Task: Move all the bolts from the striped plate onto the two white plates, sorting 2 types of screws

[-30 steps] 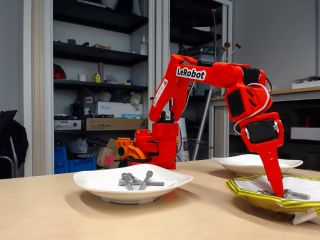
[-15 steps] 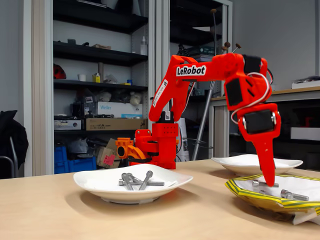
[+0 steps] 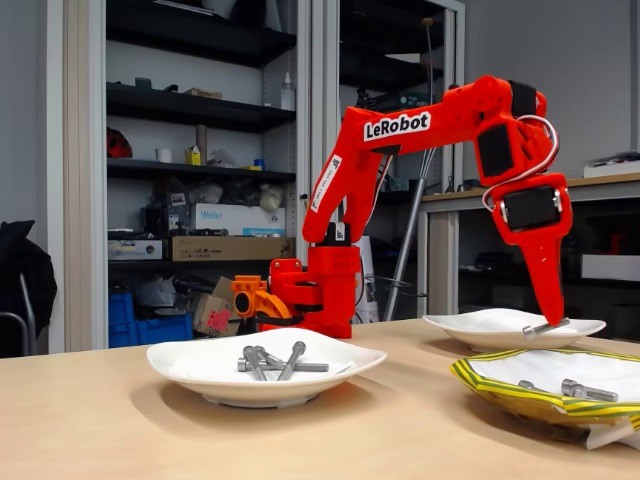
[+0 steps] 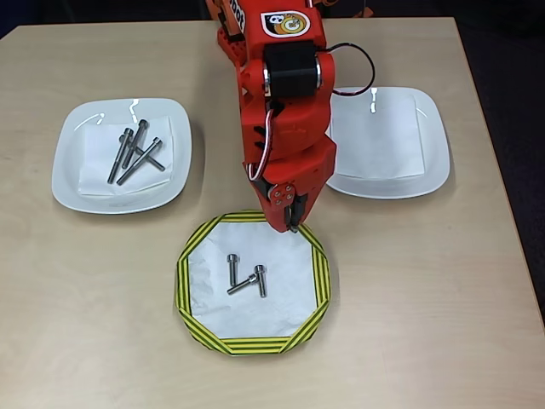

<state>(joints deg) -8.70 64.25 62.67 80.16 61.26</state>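
Gripper [image 3: 545,325] was up off the striped plate [image 3: 480,385], clamped on one short bolt [image 3: 547,325] that stuck out sideways at the fingertips in the fixed view. From overhead the gripper [image 4: 292,223] hung over the striped plate's [image 4: 192,294] far rim, tip pointing down; the held bolt was hard to make out there, hidden under the red arm [image 4: 285,102]. Three bolts [image 4: 247,277] lay on the white paper in the striped plate: one upright in the picture, two crossing just beside it and touching. In the fixed view two of them [image 3: 585,390] showed above the near rim. Left white plate [image 4: 64,170] carried a cluster of long bolts [image 4: 136,153], about four, overlapping on a paper sheet; same pile [image 3: 275,362] showed in the fixed view, one shaft propped up at a tilt. Right white plate [image 4: 434,128] had just a paper sheet in it, no bolts visible overhead. In the fixed view that plate [image 3: 480,328] sat behind the striped one, with the gripper tip just above its rim line. All three plates sat on the wooden bench [image 4: 426,298], apart from each other.
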